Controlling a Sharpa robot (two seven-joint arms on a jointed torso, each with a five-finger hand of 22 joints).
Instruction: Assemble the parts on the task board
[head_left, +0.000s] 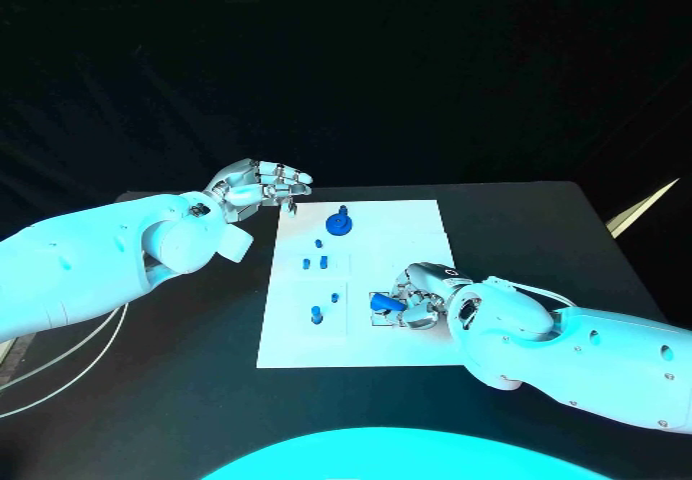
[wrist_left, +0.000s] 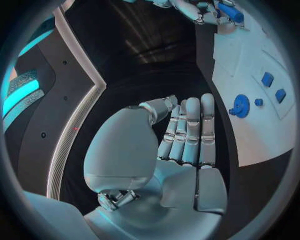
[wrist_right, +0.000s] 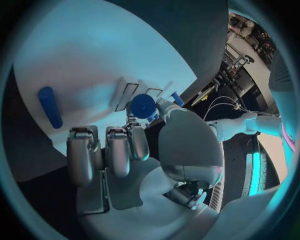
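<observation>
The white task board (head_left: 411, 225) lies in the middle of the table. My right hand (head_left: 414, 297) rests over its near right part and pinches a round blue part (head_left: 382, 301) between thumb and fingers; the right wrist view shows this blue part (wrist_right: 143, 106) at the fingertips, above square outlines on the board. A blue gear (head_left: 340, 222) stands at the board's far end. Several small blue pieces (head_left: 326, 262) sit along the board's left half. My left hand (head_left: 264, 187) hovers off the far left corner, holding nothing, fingers (wrist_left: 190, 130) side by side.
The black table (head_left: 188, 350) surrounds the board, with bare room on both sides. An oblong blue piece (wrist_right: 50, 106) lies on the board beside my right hand. White cables (head_left: 58, 370) hang off the table's left edge.
</observation>
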